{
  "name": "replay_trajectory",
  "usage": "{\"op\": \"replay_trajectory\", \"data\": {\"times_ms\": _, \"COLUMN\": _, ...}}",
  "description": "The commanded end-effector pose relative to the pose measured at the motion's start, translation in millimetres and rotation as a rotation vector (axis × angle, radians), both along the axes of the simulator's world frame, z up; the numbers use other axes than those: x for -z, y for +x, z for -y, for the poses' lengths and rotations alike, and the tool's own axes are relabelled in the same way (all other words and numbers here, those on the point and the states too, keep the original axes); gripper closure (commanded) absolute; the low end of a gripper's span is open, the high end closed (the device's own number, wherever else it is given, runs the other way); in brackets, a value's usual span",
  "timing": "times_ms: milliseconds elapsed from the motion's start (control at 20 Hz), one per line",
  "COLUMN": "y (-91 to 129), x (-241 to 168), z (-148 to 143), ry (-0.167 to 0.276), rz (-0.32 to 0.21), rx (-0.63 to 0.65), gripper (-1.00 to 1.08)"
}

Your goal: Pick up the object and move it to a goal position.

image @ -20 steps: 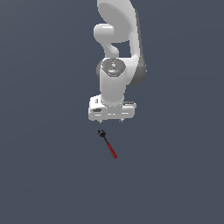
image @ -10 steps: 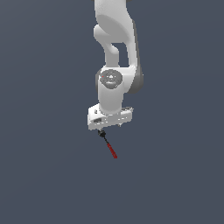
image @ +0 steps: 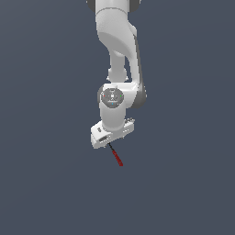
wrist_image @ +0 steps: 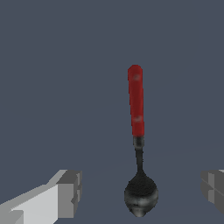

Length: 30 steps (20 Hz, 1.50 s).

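The object is a small tool with a red handle (wrist_image: 136, 99), a black shaft and a round black head (wrist_image: 140, 195). It lies flat on the dark grey floor. In the exterior view its red handle (image: 118, 158) sticks out just below the white gripper (image: 109, 143), and the head is hidden under the hand. In the wrist view the gripper (wrist_image: 142, 194) is open, with one finger (wrist_image: 65, 194) and the other finger (wrist_image: 213, 191) standing wide apart on either side of the black head, not touching it.
The white arm (image: 117, 50) rises above the gripper in the exterior view. The plain dark grey floor (image: 193, 183) stretches all around.
The arm has lowered and the gripper has come down over the black head end of the tool, turning slightly. The tool has not moved.
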<state>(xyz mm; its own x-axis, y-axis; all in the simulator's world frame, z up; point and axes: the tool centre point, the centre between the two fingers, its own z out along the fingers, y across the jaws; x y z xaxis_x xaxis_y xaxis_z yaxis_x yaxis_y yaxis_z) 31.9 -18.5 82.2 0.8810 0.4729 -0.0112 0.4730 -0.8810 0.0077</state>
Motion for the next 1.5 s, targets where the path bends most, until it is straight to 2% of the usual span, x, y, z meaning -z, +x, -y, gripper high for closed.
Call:
{"op": "replay_trajectory", "data": {"times_ms": 0, "y": 4, "x": 7, "z": 1, "ry": 0.004, "rz": 0.002, "rx": -0.043, "gripper": -0.92}}
{"op": "replay_trajectory", "data": {"times_ms": 350, "y": 9, "x": 20, "z": 4, "ry": 0.011, "rz": 0.005, "rx": -0.110, "gripper": -0.92}}
{"op": "replay_trajectory", "data": {"times_ms": 750, "y": 9, "x": 24, "z": 5, "ry": 0.012, "rz": 0.005, "rx": -0.116, "gripper": -0.92}}
{"op": "replay_trajectory", "data": {"times_ms": 1200, "y": 8, "x": 63, "z": 4, "ry": 0.012, "rz": 0.005, "rx": -0.120, "gripper": -0.92}}
{"op": "replay_trajectory", "data": {"times_ms": 1450, "y": 9, "x": 72, "z": 4, "ry": 0.012, "rz": 0.005, "rx": -0.120, "gripper": -0.92}}
